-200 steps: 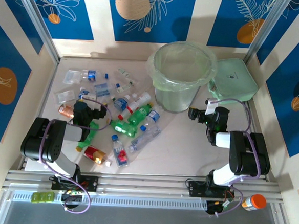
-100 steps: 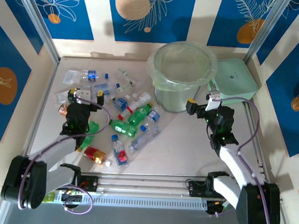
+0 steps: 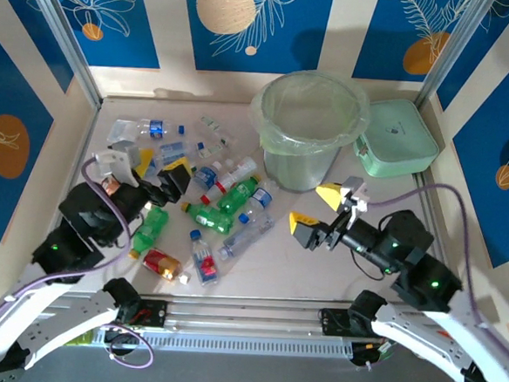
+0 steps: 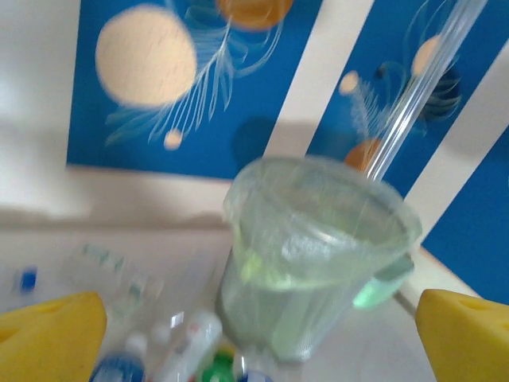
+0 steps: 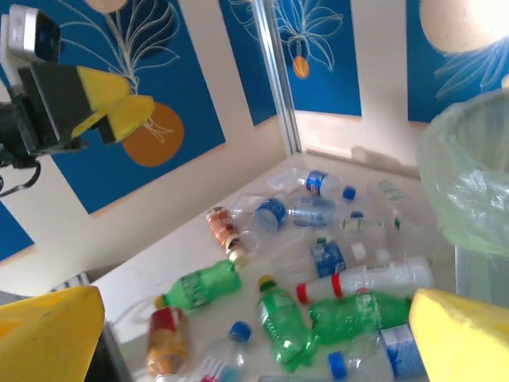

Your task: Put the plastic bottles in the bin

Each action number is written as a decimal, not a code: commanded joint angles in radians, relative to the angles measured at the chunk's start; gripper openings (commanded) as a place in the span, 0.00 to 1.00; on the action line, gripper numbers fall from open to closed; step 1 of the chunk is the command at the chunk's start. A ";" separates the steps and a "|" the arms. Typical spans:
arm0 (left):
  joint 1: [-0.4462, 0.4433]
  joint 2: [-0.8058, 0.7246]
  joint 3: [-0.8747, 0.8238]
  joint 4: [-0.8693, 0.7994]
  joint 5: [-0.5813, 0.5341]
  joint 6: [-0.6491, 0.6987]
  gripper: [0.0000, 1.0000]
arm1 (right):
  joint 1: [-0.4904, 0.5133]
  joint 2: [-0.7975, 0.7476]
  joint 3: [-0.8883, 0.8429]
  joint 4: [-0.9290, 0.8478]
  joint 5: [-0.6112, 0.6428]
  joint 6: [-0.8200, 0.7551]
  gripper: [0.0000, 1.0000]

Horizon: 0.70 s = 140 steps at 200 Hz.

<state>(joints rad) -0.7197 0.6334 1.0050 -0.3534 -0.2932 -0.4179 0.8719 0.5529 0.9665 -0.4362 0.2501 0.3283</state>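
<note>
Bottles (image 3: 237, 195) lie strewn over the left half of the surface (image 3: 319, 265), none of them in the bin (image 3: 309, 129), and the heap looks the same as half a second ago. What has changed is the arms, which have both lifted up and back from their low reach. The left pincer (image 3: 161, 171) was down among the bottles at the left of the heap. It now hangs above them and points across toward the bin. The right pincer (image 3: 316, 208) was close by the bin's near side and has swung out over bare surface to face left toward the heap. Its yellow fingers (image 3: 328, 194) stand wide apart, holding nothing and touching nothing. Its wrist view looks between them onto a green bottle (image 5: 350, 310), a white bottle (image 5: 374, 278) with a red cap and a copper bottle (image 5: 224, 227), with the bin's bagged rim at the right edge. The left pincer is likewise spread wide and empty. Its wrist view is blurred, but the bin seems to sit squarely between the two yellow tips, beyond them and untouched. A red bottle (image 3: 160, 263) lies at the near edge of the heap, below the left pincer in the top view.
</note>
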 commanded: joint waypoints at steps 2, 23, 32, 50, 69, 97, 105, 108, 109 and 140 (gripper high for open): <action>-0.004 0.031 0.139 -0.568 -0.054 -0.199 0.99 | -0.007 0.060 0.171 -0.495 0.238 0.214 0.99; -0.003 0.014 0.116 -0.639 -0.122 -0.304 0.99 | -0.100 0.099 0.167 -0.493 0.074 0.158 0.97; -0.003 0.030 0.128 -0.711 -0.145 -0.372 0.99 | -0.152 0.174 0.205 -0.552 0.019 0.169 0.96; -0.002 0.071 0.150 -0.892 -0.196 -0.553 0.99 | -0.209 0.317 0.266 -0.667 0.010 0.241 0.96; 0.001 0.070 0.124 -1.008 -0.213 -0.754 0.99 | -0.192 0.394 0.245 -0.660 -0.011 0.304 0.92; 0.026 0.074 0.017 -1.015 -0.091 -0.997 0.99 | -0.152 0.423 0.193 -0.606 0.007 0.401 0.91; 0.037 0.075 -0.036 -1.011 -0.035 -1.110 0.99 | -0.141 0.423 0.170 -0.582 0.011 0.441 0.90; 0.042 0.075 -0.059 -1.012 -0.012 -1.159 0.99 | -0.140 0.423 0.162 -0.574 0.010 0.453 0.90; 0.043 0.075 -0.067 -1.012 -0.005 -1.175 0.99 | -0.139 0.424 0.161 -0.572 0.009 0.455 0.90; 0.057 0.074 -0.242 -0.937 0.150 -1.385 0.99 | -0.130 0.476 0.115 -0.564 -0.007 0.545 0.80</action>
<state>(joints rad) -0.6773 0.7048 0.8497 -1.2758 -0.2977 -1.5146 0.7277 0.9985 1.1099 -1.0035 0.2619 0.7540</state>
